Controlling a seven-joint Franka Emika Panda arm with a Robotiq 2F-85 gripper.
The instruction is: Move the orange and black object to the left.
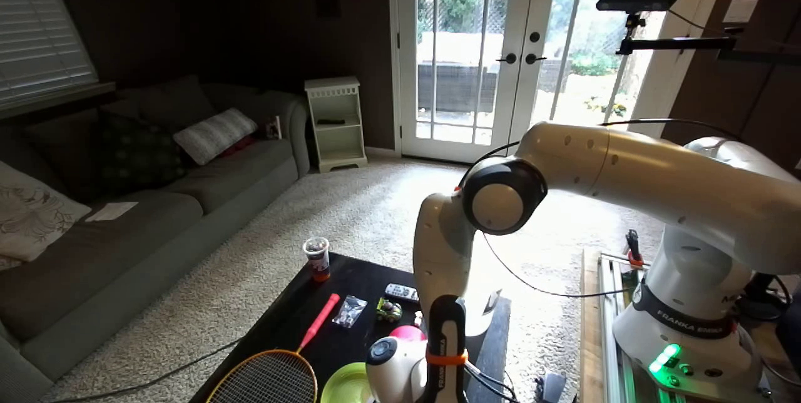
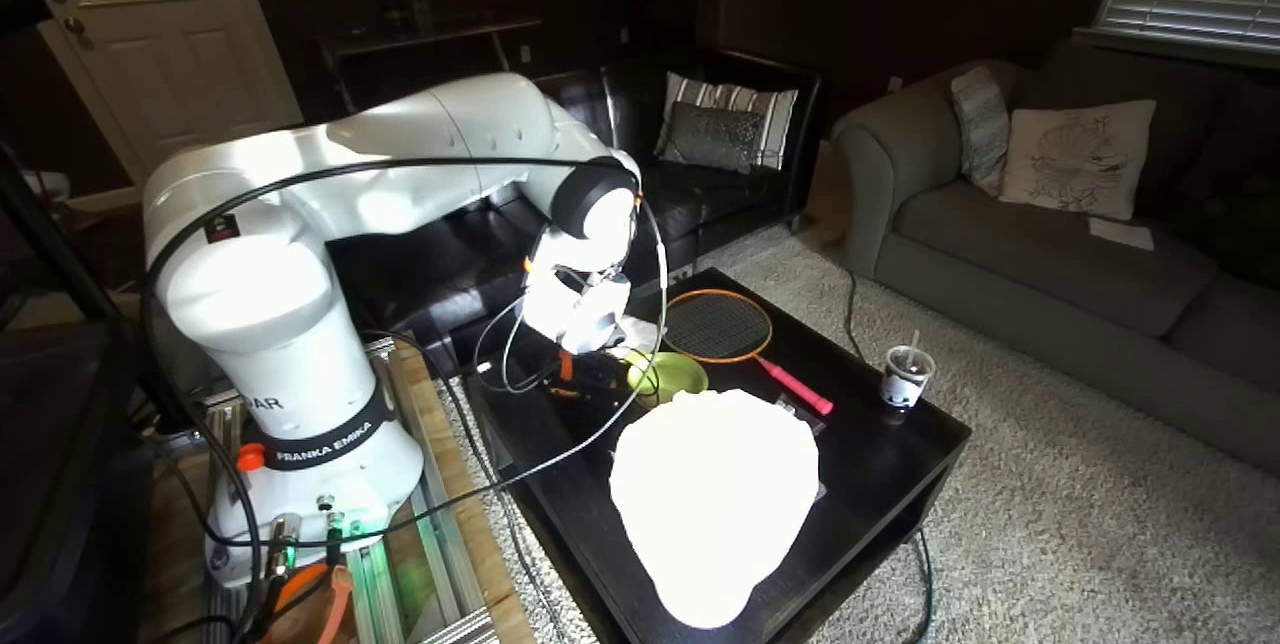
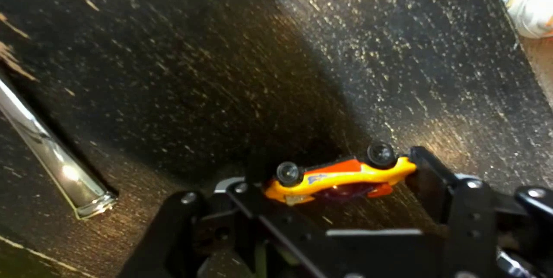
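The orange and black object is a small toy car (image 3: 345,178) with a yellow-orange body, red-orange panels and black wheels. In the wrist view it lies lengthwise between the two black fingers of my gripper (image 3: 339,168), one finger at each end, both seeming to touch it. Its wheels point away from the palm, toward the dark table (image 3: 194,75). I cannot tell whether the wheels touch the table. In an exterior view my dark gripper (image 2: 592,376) is low at the table's near-robot side, with a small orange patch beside it. In the other exterior view the gripper's fingers are below the frame.
A green bowl (image 2: 690,376) stands close to the gripper. An orange racket (image 2: 718,326) with a pink handle lies beyond it. A cup (image 2: 905,379) stands at a corner. A remote (image 1: 402,292) and a small green toy (image 1: 388,310) lie on the table. Glare whitens part of it.
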